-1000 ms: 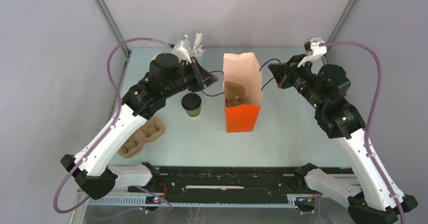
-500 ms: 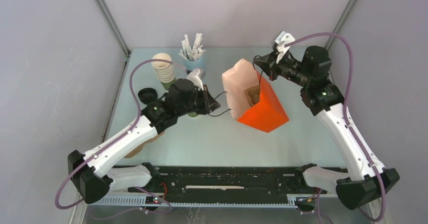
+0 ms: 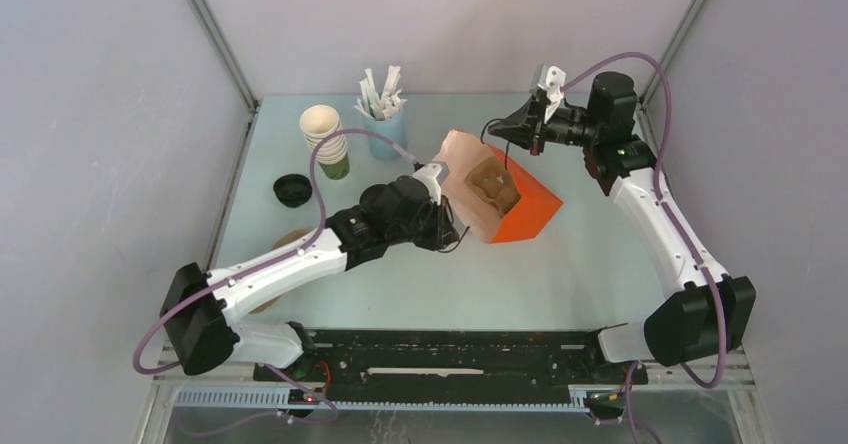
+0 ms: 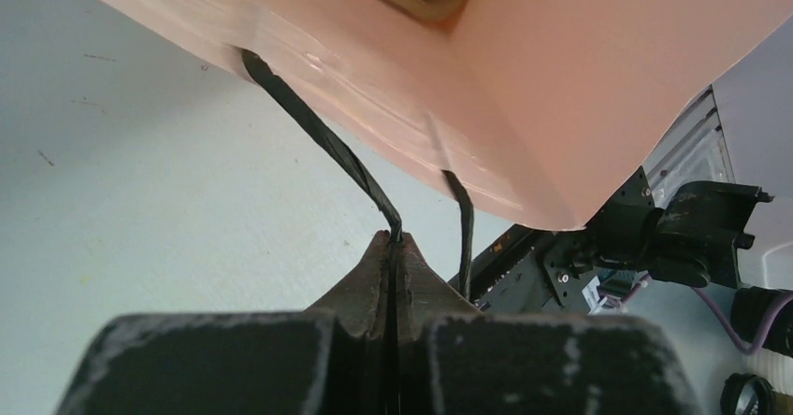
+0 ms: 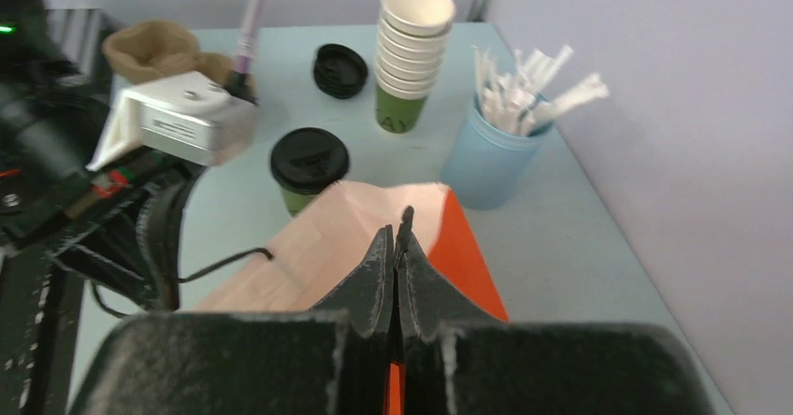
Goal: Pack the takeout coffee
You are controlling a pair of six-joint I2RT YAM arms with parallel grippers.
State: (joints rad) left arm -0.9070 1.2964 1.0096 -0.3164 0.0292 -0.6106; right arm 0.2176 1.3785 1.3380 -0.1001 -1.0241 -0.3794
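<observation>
The left gripper [image 4: 393, 243] and right gripper [image 5: 396, 236] are each pinched tight on a thin black cord handle [image 4: 318, 130] of the tilted orange paper bag [image 3: 525, 214]. The small green paper cup with a round black plastic lid [image 5: 309, 161] stands upright just beside the bag

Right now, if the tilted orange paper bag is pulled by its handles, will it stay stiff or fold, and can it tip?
Probably floppy: the bag creases where the left end effector pulls its thin handle. Likely light, since thin handles seem to hold it tilted. It may tip if released, because it leans with the cup carrier inside.
</observation>
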